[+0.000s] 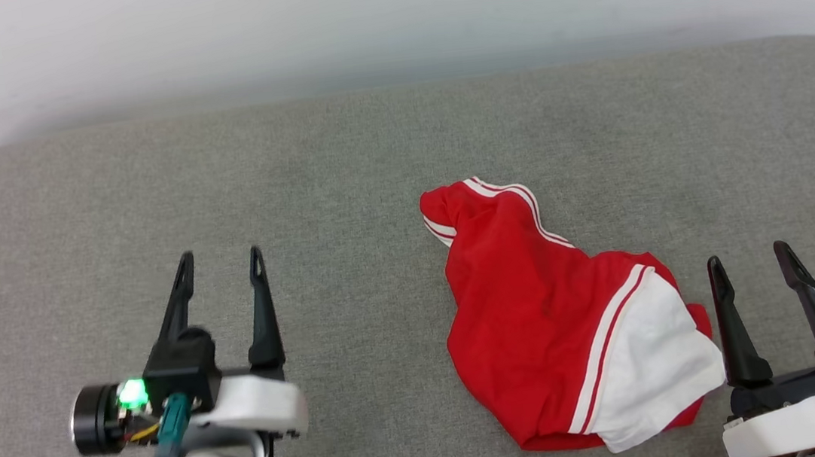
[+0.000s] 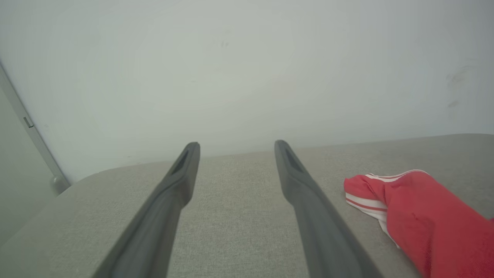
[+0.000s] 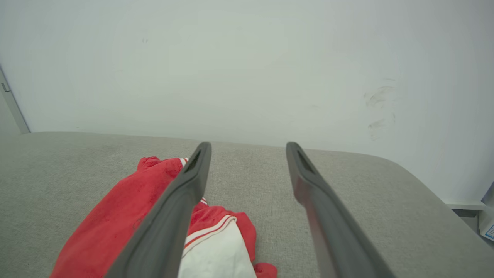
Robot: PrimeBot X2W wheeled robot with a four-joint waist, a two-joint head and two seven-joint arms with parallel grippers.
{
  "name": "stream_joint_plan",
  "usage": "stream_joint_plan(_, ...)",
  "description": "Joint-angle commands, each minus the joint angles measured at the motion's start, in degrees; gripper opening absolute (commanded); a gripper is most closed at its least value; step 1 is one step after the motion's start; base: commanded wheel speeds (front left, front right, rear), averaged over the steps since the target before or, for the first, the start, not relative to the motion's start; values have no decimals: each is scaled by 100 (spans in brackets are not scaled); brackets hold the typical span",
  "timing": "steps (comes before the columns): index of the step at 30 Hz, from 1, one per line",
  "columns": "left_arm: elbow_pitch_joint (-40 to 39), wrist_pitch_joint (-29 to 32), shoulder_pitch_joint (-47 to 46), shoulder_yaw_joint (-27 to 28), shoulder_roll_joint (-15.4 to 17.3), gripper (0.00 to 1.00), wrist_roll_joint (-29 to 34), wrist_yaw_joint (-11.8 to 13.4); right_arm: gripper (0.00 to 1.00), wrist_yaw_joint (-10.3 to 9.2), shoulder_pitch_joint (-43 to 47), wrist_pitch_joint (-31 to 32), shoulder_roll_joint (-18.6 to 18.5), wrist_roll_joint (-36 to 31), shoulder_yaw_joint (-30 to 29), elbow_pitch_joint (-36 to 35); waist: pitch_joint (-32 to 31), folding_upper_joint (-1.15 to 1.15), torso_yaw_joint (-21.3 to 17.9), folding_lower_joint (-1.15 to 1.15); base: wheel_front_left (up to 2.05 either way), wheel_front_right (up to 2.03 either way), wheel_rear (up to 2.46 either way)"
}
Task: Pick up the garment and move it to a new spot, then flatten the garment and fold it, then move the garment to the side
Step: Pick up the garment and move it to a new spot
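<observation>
The garment (image 1: 537, 306) lies crumpled on the grey cushioned surface (image 1: 341, 175), right of centre: red cloth with a white sleeve and white-red striped trim. My left gripper (image 1: 218, 262) hovers open well to the garment's left, nothing between its fingers. My right gripper (image 1: 749, 258) stands open just right of the white sleeve, also empty. In the left wrist view the garment (image 2: 424, 216) lies to the right of the open left gripper (image 2: 236, 146). In the right wrist view the garment (image 3: 115, 220) lies under and left of the left finger of the right gripper (image 3: 249, 146).
A pale wall (image 1: 385, 19) rises directly behind the surface's far edge. The surface has rounded corners at far left and far right. A grey vertical strip (image 2: 31, 135) runs down the wall at the left. Bare grey fabric stretches left of the garment.
</observation>
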Motion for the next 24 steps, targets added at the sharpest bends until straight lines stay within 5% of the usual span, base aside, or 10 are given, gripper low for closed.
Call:
stream_joint_plan(1, -80, -14, 258, 222, -76, 100, 154, -110, 100, -5, 83, -14, 5, 55, -4, 20, -78, 0, -15, 0, 0, 0, 0)
stream_joint_plan(24, -352, -15, 2054, 1938, -1236, 100, 1497, -1369, 100, -5, 635, -14, 4, 540, -96, 117, -522, 0, -234, 0, 0, 0, 0)
